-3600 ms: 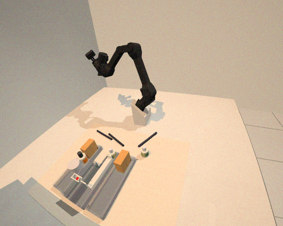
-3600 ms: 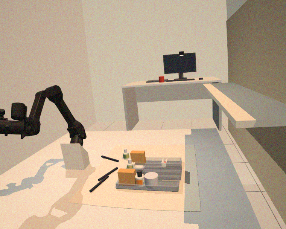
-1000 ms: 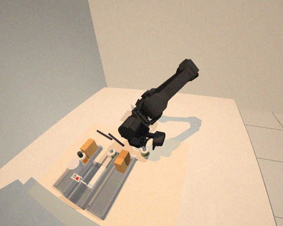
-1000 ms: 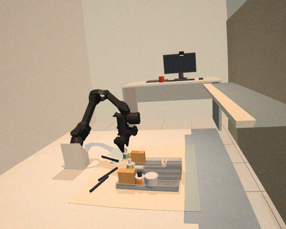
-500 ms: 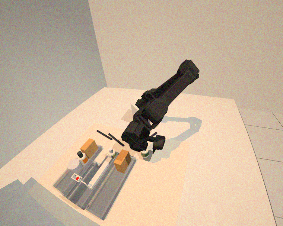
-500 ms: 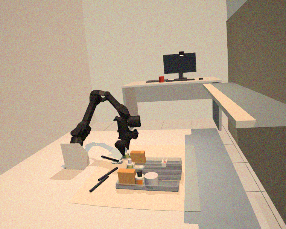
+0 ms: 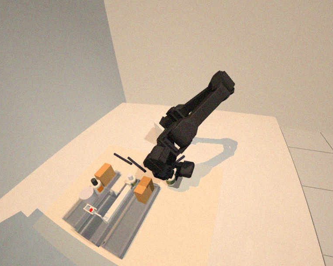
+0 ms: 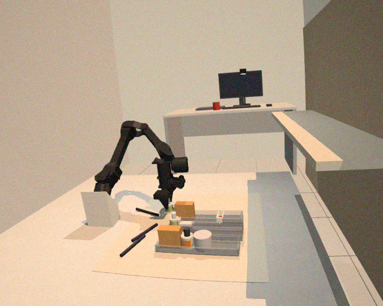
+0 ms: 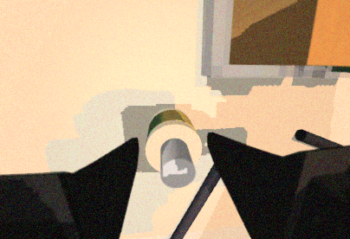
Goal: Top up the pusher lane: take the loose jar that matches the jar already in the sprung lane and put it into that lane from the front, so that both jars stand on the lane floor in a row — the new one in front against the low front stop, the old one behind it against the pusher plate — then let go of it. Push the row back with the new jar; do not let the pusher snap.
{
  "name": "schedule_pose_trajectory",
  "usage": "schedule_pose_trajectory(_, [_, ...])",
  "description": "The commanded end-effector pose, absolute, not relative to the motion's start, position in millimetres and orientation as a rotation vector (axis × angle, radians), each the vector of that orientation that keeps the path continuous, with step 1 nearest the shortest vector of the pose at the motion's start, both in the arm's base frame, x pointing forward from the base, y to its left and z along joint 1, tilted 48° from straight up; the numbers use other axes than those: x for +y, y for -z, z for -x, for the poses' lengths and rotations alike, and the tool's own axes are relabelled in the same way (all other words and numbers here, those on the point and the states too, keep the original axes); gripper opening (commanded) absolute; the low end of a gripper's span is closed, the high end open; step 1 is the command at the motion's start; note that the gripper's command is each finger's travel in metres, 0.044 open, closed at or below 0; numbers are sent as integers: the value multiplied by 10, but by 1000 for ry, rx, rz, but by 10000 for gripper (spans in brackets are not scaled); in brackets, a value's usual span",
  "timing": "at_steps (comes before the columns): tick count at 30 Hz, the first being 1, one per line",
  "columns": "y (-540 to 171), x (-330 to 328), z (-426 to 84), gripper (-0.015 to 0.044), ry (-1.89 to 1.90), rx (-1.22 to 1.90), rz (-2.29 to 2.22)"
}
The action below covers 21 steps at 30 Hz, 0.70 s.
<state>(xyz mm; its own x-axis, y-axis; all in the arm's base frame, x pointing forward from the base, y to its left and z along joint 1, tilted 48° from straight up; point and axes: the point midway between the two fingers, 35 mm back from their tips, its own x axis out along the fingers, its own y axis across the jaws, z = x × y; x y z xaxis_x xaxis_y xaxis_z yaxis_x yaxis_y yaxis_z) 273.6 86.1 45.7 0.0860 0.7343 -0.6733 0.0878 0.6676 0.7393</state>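
The gripper (image 9: 172,142), pointing down over the mat (image 7: 172,226), has its two dark fingers about half closed on either side of the loose jar (image 9: 172,146). Each tip stands right at the jar's cream shoulder, but the views do not settle whether they press it firmly. The jar stands upright on the mat, with a grey cap and a green-yellow band, just off the front corner of the grey rack (image 7: 126,229). A thin black rod (image 9: 199,203) lies on the mat beside the jar, passing under the gripper. In the rack's middle lane, a matching jar (image 7: 130,180) with a pale cap stands at the front end. An orange box (image 7: 143,188) occupies the lane nearest the gripper. A second orange box (image 7: 104,173), a dark-capped orange jar (image 7: 95,184) and a pale round tub (image 7: 86,194) fill the far lane.
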Motion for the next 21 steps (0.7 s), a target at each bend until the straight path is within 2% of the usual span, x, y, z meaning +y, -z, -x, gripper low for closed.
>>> schedule_pose_trajectory(1, [-457,868,-2738,151,-555,1425,-745])
schedule_pose_trajectory(7, [-457,868,-2738,111,-555,1425,-745])
schedule_pose_trajectory(11, [-501,796,-2740,6,-551,1426,-742])
schedule_pose_trajectory(21, [-849,337,-2668,0,-541,1429,-735])
